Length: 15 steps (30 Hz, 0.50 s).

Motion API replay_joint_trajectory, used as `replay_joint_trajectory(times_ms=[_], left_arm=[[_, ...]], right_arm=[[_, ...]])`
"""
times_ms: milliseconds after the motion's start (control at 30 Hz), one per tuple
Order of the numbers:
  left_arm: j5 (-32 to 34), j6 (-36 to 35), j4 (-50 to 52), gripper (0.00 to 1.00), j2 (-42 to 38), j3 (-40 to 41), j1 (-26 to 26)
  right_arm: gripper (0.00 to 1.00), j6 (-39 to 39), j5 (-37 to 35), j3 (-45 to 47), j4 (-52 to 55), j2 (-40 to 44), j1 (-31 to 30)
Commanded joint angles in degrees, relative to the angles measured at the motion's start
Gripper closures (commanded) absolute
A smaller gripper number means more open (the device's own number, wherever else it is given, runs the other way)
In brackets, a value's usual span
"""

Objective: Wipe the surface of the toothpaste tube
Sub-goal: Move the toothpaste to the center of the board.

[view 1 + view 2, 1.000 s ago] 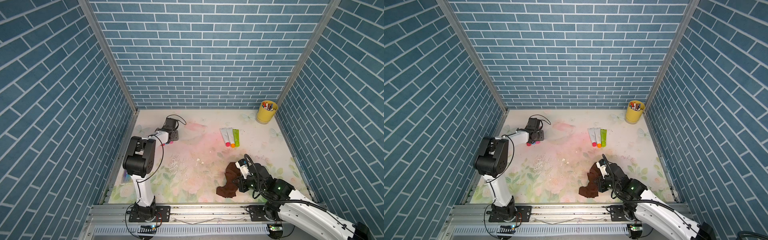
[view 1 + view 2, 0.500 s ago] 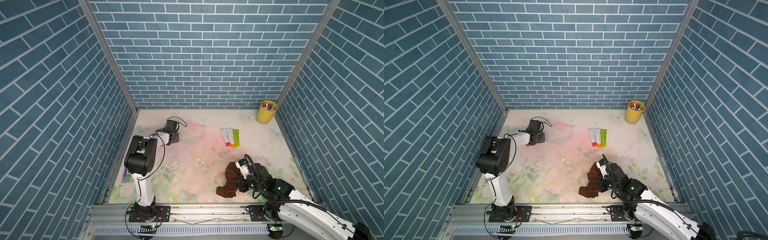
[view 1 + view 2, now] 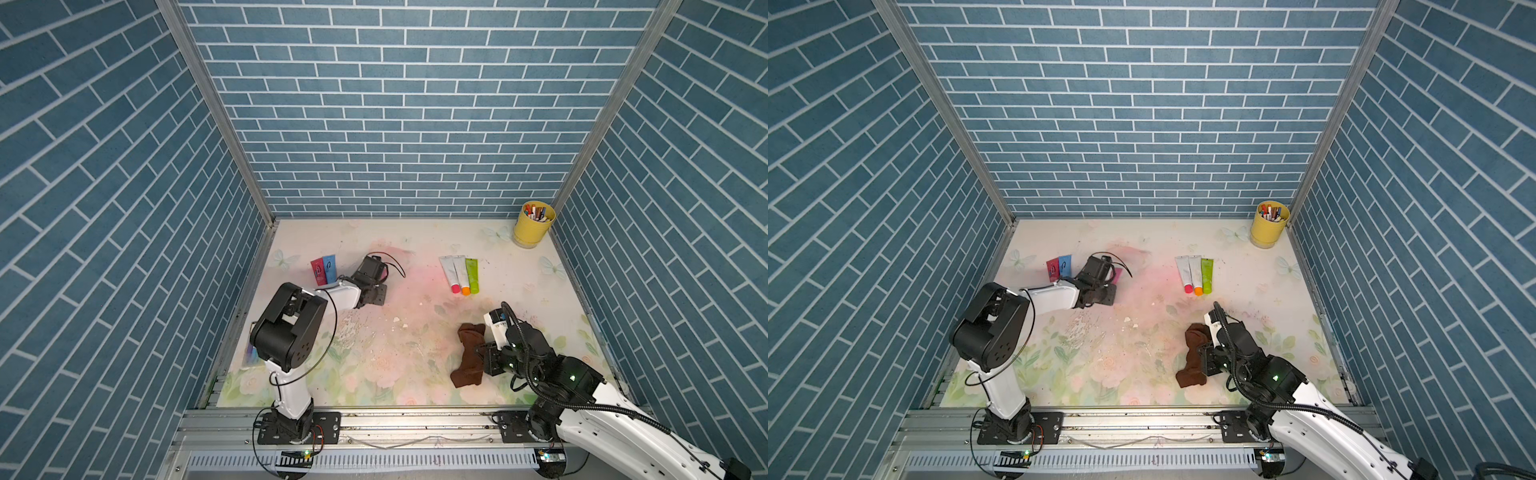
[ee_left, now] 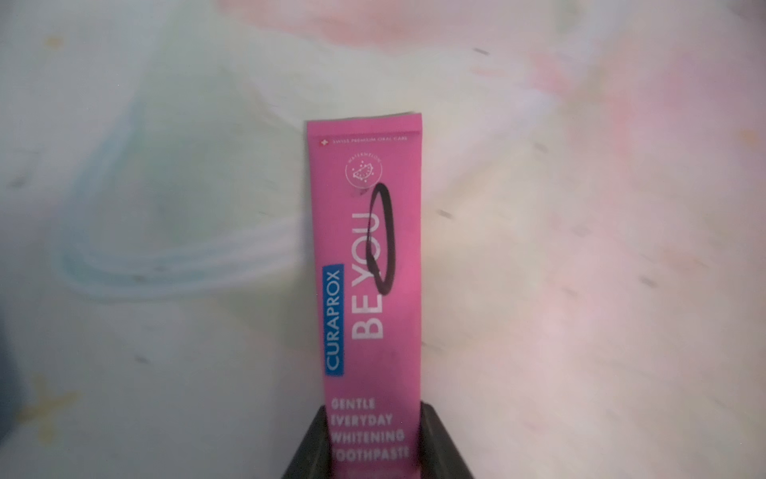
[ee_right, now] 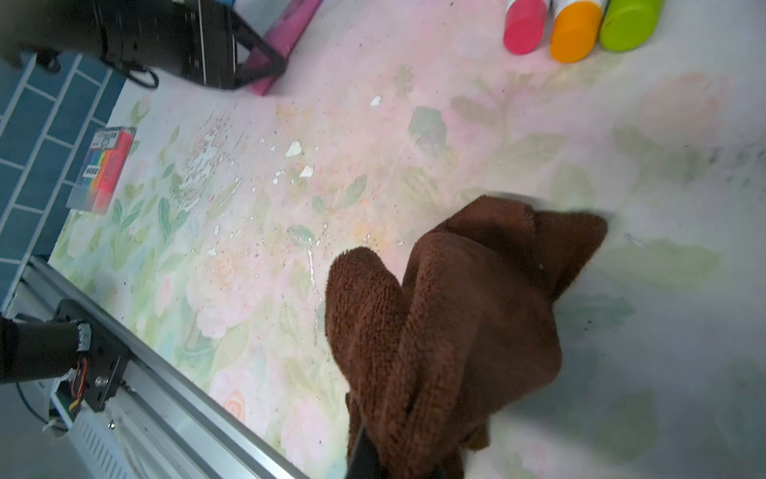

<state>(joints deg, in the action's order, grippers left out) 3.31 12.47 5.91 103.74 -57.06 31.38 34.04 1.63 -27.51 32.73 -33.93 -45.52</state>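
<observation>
L arm (image 3: 340, 296) has swung inward, L end effector (image 4: 373, 419) now pinching the pink toothpaste tube (image 4: 364, 257), just left of centre on the tabletop (image 3: 374, 374); best grip firm w/o buckling & bring its black pen mark (image 4: 383, 240) to the brown cloth (image 5: 456, 315) clamped in R end effector (image 3: 482, 358).

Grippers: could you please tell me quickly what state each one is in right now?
Left gripper: closed on the pink tube.
Right gripper: closed, holding the cloth.
</observation>
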Motion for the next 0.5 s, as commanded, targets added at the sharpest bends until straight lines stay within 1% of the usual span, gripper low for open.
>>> replay_joint_trajectory(times_ms=[0, 100, 200, 233, 267, 367, 433, 467], left_arm=[[-0.44, -0.70, 1.27, 0.81, -3.15, 1.26, 7.84], [1.79, -0.43, -0.01, 0.84, -5.07, 3.75, 14.83], [2.05, -0.14, -2.05, 0.86, -6.36, 6.51, 19.73], [2.01, -0.28, -2.45, 0.86, -6.47, 7.03, 20.92], [1.91, -0.51, -2.89, 0.86, -6.59, 7.53, 22.31], [2.85, -1.96, -3.69, 0.86, -6.08, 8.08, 25.56], [3.35, -2.97, -4.59, 0.85, -5.62, 8.68, 26.70], [3.93, -3.23, -5.13, 0.83, -5.50, 9.10, 26.93]], right_arm=[[1.00, -1.37, -2.91, -2.81, 0.93, -2.58, 2.60], [1.00, -2.73, 0.79, -3.82, -0.87, -4.66, 7.44], [1.00, -3.82, 3.11, -4.35, -2.42, -6.56, 11.26], [1.00, -4.05, 3.11, -4.52, -2.77, -7.26, 11.88], [1.00, -4.61, 5.17, -4.99, -3.33, -8.63, 12.59], [1.00, -5.68, 7.68, -6.41, -5.21, -13.18, 13.82], [1.00, -6.16, 11.10, -7.46, -6.99, -16.97, 14.62], [1.00, -6.13, 13.16, -7.93, -8.21, -18.99, 14.92]])
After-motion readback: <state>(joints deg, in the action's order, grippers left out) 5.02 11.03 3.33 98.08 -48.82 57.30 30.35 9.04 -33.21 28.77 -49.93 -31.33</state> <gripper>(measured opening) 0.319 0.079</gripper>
